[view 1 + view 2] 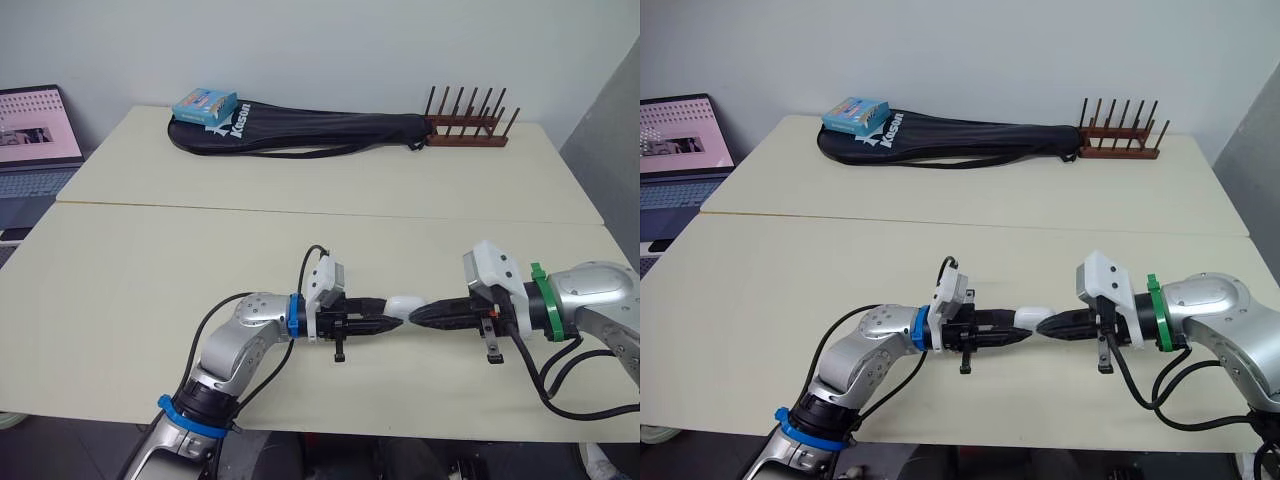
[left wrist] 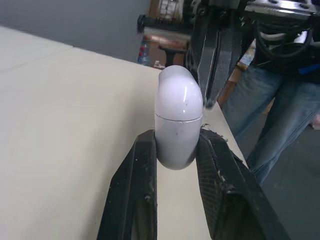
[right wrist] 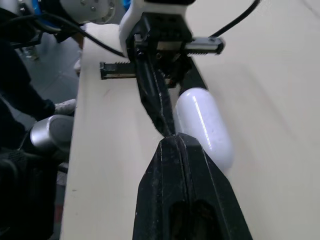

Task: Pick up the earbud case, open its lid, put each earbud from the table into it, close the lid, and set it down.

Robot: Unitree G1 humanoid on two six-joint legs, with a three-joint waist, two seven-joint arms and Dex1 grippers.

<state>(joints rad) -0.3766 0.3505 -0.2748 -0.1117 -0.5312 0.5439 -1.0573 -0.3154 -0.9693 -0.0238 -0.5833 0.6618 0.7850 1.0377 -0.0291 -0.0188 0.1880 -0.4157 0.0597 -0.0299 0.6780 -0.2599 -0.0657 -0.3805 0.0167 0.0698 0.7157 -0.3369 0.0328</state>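
The left tool (image 1: 388, 322) holds the white earbud case (image 1: 406, 305) between its two fingers, gripping its lower half, with the lid closed. The right tool (image 1: 420, 318) points straight toward it. Its fingers are pressed together with nothing between them, and their tips meet the side of the case, low over the desk (image 1: 130, 300).

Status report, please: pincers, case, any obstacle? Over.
Left pincer shut on earbud case, lid closed. Right pincer shut, tips at lid end. Racket bag far back, no obstacle.
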